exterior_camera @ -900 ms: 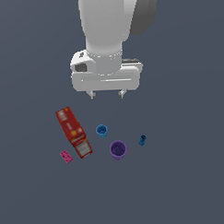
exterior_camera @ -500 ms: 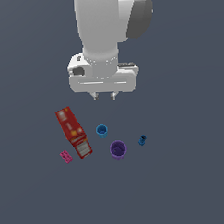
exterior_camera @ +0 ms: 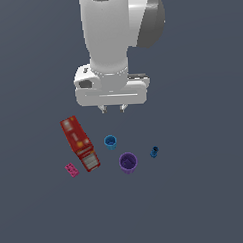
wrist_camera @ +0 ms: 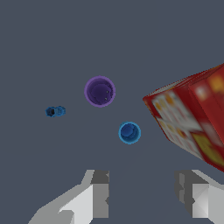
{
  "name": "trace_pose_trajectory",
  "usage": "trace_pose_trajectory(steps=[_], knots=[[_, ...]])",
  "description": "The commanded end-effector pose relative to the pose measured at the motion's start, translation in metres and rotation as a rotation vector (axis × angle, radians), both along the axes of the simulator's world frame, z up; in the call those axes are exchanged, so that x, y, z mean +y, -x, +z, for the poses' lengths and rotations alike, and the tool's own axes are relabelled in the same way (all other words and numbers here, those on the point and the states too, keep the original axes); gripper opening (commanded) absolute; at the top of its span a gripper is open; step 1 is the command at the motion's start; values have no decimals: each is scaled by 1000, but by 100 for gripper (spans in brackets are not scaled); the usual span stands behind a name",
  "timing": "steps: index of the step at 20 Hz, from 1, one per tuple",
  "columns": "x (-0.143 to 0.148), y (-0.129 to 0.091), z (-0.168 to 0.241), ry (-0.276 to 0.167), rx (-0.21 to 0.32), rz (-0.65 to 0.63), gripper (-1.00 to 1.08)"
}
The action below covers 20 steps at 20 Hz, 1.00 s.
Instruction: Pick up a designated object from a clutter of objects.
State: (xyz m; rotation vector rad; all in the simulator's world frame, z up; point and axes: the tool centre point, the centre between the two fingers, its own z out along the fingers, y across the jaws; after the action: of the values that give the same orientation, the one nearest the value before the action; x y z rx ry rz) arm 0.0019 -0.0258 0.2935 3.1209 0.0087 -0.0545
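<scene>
Presently the gripper [exterior_camera: 113, 109] hangs empty with jaws parted above the clutter, well apart from the purple cup [exterior_camera: 128, 162], which stands upright between light-blue cup [exterior_camera: 110, 142] and dark-blue piece [exterior_camera: 154, 152], free for descent.

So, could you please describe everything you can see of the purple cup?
The purple cup is a small round cup of plain, smooth purple with a lighter rim lip and a darker hollow inside; the wrist view looks straight into its empty mouth. It stands upright on the grey floor, mouth up, touching nothing. The light-blue cup, the red box and the tiny dark-blue piece stand apart from it. The gripper hangs above, clear of it.
</scene>
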Motion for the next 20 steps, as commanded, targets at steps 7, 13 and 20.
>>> trace_pose_trajectory(steps=[7, 13, 20], knots=[[2, -31, -37, -2, -6, 84, 28], [6, -61, -85, -6, -13, 181, 28], [10, -89, -144, -15, -23, 286, 28]])
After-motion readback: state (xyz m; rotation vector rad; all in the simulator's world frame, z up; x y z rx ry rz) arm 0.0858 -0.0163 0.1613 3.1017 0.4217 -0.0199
